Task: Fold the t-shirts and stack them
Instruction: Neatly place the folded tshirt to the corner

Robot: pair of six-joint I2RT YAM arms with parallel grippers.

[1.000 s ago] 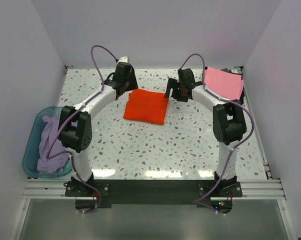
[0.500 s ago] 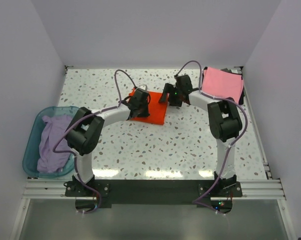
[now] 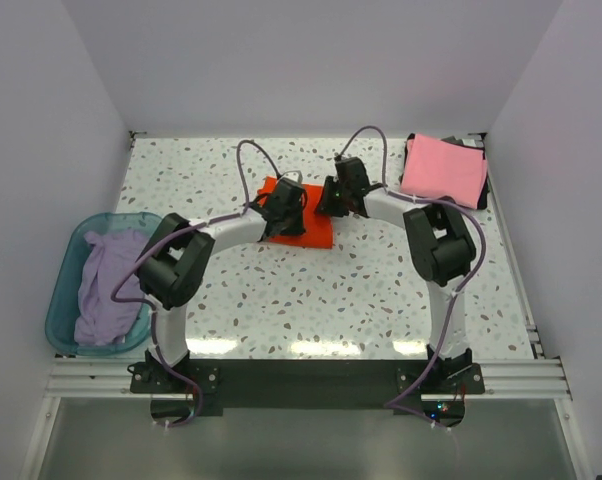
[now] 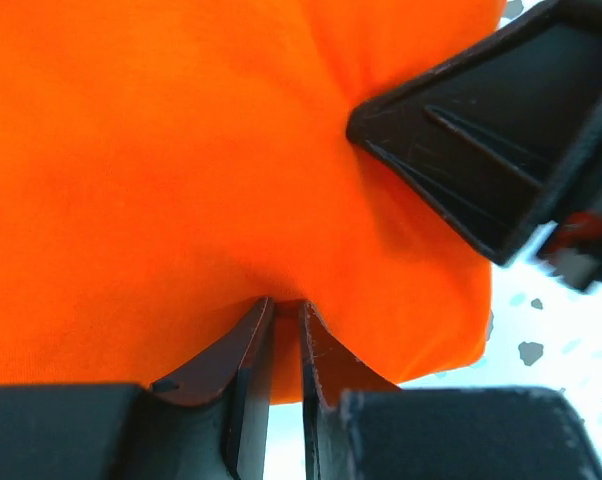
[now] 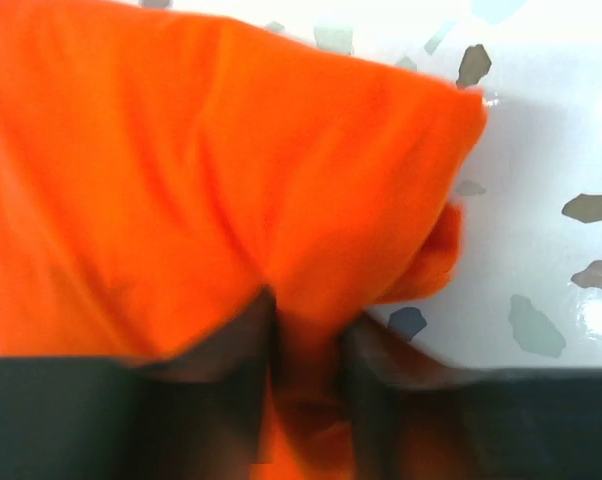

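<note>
The orange-red t-shirt (image 3: 319, 232) lies folded on the worktop (image 3: 381, 280), midway across and toward the far edge, with both claws down on it. The left claw (image 4: 286, 310) is nearly shut, its tips on flat cloth. The right claw (image 5: 306, 320), blurred in its own view, seems to clutch a thick bunch. The pink t-shirt (image 3: 443, 170) sits folded at the far right corner, the lavender t-shirt (image 3: 106, 290) in the basin (image 3: 61, 290) by the left edge. If the right pinch holds only the top layer, lifting would spill the fold open
</note>
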